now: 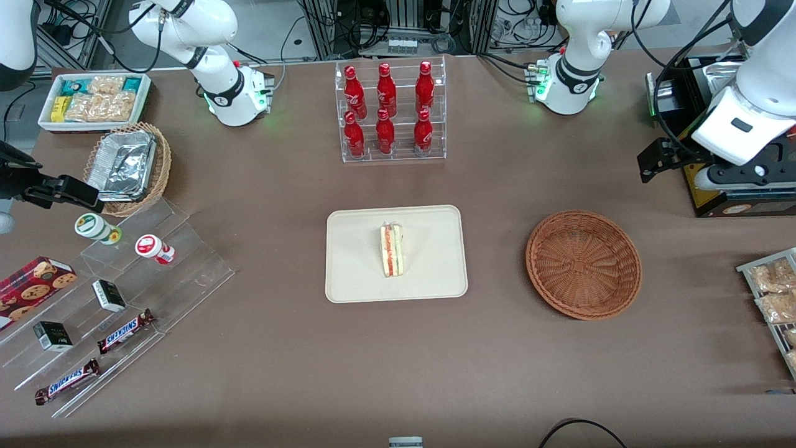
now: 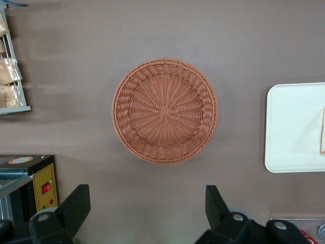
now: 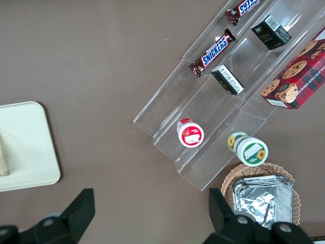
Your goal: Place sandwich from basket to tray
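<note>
The sandwich [image 1: 392, 250] lies on the cream tray [image 1: 354, 267] at the middle of the table, its red and green filling edge facing up. The reddish-brown wicker basket [image 1: 583, 264] stands beside the tray toward the working arm's end, with nothing in it. My left gripper [image 2: 146, 195] hangs high above the table, open, with nothing between its fingers. It is a little farther from the front camera than the basket [image 2: 165, 110]. The left wrist view also catches the tray's end [image 2: 292, 127] and a sliver of the sandwich [image 2: 323, 132].
A clear rack of red bottles [image 1: 390, 112] stands farther back than the tray. A black box [image 1: 740, 199] and a wire rack of snack packets [image 1: 771, 292] sit at the working arm's end. Acrylic steps with snacks [image 1: 124, 280], a foil-filled tan basket [image 1: 127, 165] and a white snack box [image 1: 93, 99] fill the parked arm's end.
</note>
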Robot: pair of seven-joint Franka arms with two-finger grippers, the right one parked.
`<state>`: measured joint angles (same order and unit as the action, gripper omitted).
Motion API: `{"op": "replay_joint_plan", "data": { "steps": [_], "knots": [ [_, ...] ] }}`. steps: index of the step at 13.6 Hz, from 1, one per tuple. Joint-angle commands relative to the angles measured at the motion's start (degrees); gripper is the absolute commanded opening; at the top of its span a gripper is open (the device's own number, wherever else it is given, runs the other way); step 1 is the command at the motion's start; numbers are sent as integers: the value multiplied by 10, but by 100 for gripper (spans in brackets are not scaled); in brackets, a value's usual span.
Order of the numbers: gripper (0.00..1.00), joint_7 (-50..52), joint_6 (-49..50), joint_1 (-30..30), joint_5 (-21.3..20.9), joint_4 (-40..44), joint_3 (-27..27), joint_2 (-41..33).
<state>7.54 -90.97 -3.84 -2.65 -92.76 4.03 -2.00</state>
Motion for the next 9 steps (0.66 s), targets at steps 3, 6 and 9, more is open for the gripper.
{"op": "replay_joint_plan", "data": {
  "steps": [3,6,9],
  "knots": [
    [100,-9,6,-2,8,33,-17,18],
    [100,-31,20,-2,9,33,-33,18],
    [100,-44,20,-2,13,33,-33,19]
  ]
}}
